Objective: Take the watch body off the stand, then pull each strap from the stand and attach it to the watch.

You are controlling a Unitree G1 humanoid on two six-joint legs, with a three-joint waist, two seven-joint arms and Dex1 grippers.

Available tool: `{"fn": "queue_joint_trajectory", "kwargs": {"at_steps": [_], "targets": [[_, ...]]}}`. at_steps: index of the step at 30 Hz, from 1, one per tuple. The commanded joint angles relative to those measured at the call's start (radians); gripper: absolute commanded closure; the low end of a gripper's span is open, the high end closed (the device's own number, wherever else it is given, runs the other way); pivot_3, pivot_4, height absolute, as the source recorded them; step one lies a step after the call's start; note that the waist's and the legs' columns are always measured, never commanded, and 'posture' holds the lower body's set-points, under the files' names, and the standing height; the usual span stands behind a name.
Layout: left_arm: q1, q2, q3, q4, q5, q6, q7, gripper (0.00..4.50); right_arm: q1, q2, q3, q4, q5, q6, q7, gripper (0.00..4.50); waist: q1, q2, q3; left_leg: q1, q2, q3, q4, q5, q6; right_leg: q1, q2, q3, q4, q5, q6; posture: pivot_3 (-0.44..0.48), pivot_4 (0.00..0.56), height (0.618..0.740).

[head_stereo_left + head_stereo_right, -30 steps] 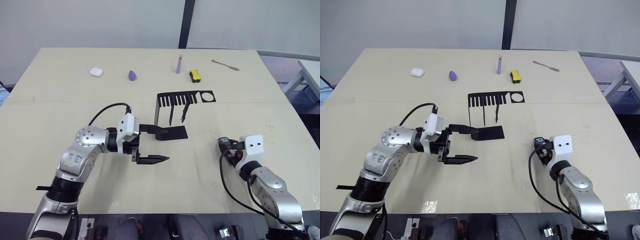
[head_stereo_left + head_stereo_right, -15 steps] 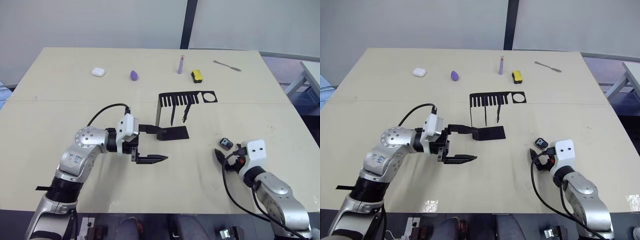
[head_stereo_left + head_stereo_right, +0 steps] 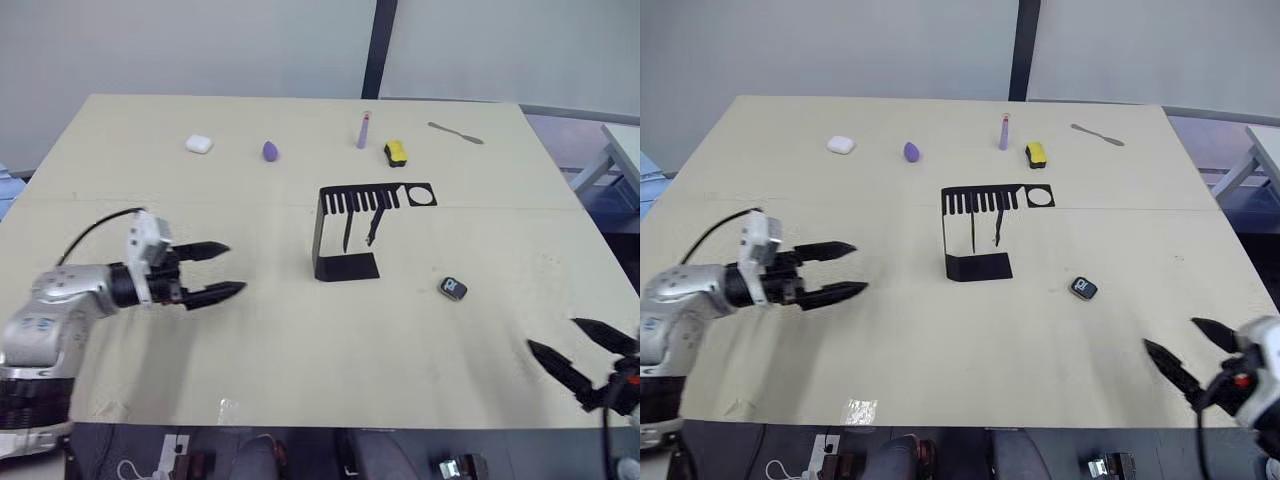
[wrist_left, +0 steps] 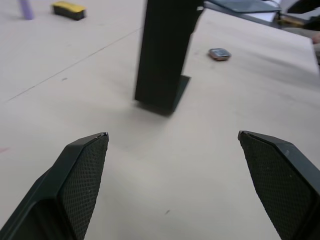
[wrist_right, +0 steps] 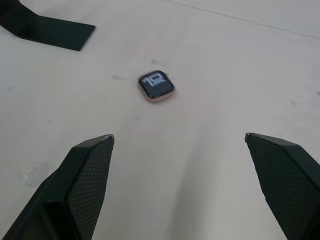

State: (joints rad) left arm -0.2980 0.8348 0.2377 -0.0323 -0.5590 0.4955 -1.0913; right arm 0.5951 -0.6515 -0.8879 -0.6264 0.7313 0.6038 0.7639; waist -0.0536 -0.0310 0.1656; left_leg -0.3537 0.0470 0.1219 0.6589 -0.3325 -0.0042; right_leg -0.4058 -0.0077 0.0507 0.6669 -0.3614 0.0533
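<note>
The small rounded-square watch body with a dark screen and grey-bronze rim (image 3: 453, 289) lies flat, screen up, on the pale beige worktop (image 3: 300, 350), to the right of the black bent sheet-metal stand (image 3: 345, 232) and apart from its flat foot. Two thin dark straps (image 3: 358, 228) hang straight down from the comb slots of the stand's top plate, long axes vertical. The left pincer (image 3: 222, 269) hovers well to the stand's left, its fingers spread wide and pointing toward the stand, empty. The right pincer (image 3: 1186, 352) sits near the worktop's front right edge, also spread wide and empty. The right wrist view shows white digits on the watch screen (image 5: 156, 86), which the head views do not resolve; the left wrist view shows the stand's upright wall broad side on (image 4: 165, 55).
</note>
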Motion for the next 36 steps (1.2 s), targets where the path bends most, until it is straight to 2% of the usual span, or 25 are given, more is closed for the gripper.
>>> {"fn": "queue_joint_trajectory", "kwargs": {"at_steps": [1,5,10,16,21,26,35,36], "targets": [[-0.006,0.036,0.050,0.029,0.005,-0.040,-0.023,0.00,0.028,-0.006,-0.094,0.005,0.060,-0.024,0.058,0.03,0.001,0.000,0.000,0.000,0.000,0.000,0.000,0.000,0.000,0.000,0.000,0.000,-0.001,0.000,0.000,0.000,0.150,0.740],[-0.024,0.023,0.032,-0.005,-0.006,-0.040,-0.013,0.00,0.005,-0.011,-0.085,-0.014,0.092,-0.020,0.034,0.03,0.001,0.000,0.000,0.001,0.000,-0.001,-0.001,-0.001,0.001,0.003,-0.001,0.000,-0.003,0.001,0.001,0.000,0.150,0.740],[-0.014,-0.072,-0.061,-0.185,-0.002,-0.035,0.055,0.00,-0.069,-0.032,0.015,-0.100,0.139,0.004,-0.018,0.03,0.002,0.000,0.000,0.000,0.000,-0.001,-0.001,-0.001,0.001,0.003,-0.001,0.000,-0.004,0.001,0.002,0.000,0.150,0.740],[-0.030,-0.232,-0.255,-0.323,0.189,-0.021,0.314,0.00,-0.211,-0.056,0.280,-0.242,0.186,0.054,-0.120,0.03,0.001,0.000,0.000,0.001,0.000,-0.001,0.000,-0.001,0.001,0.003,0.000,0.000,-0.003,0.001,0.002,0.000,0.150,0.740],[-0.066,-0.358,-0.298,-0.336,0.245,0.066,0.497,0.00,-0.357,-0.059,0.472,-0.276,0.172,0.076,-0.198,0.03,0.005,0.000,0.000,0.000,0.000,-0.001,0.002,-0.001,0.001,0.004,0.000,0.000,-0.003,0.002,0.003,0.000,0.150,0.740],[-0.113,-0.449,-0.339,-0.298,0.305,0.095,0.603,0.00,-0.447,-0.065,0.608,-0.247,0.088,0.062,-0.210,0.03,0.021,0.000,0.000,0.000,0.000,-0.001,0.004,-0.001,0.001,0.004,0.000,0.000,-0.003,0.002,0.003,0.000,0.150,0.740],[-0.159,-0.522,-0.360,-0.228,0.372,0.058,0.678,0.00,-0.521,-0.043,0.700,-0.204,0.009,0.039,-0.210,0.03,0.025,0.000,0.000,0.000,0.000,-0.001,0.005,-0.001,0.001,0.004,0.000,0.000,-0.003,0.002,0.003,0.000,0.150,0.740],[-0.164,-0.524,-0.361,-0.219,0.376,0.053,0.678,0.53,-0.526,-0.041,0.705,-0.200,0.006,0.038,-0.209,0.00,0.026,0.000,0.000,0.000,0.000,-0.001,0.005,-0.001,0.001,0.004,0.000,0.000,-0.002,0.002,0.003,0.000,0.150,0.740]]}}
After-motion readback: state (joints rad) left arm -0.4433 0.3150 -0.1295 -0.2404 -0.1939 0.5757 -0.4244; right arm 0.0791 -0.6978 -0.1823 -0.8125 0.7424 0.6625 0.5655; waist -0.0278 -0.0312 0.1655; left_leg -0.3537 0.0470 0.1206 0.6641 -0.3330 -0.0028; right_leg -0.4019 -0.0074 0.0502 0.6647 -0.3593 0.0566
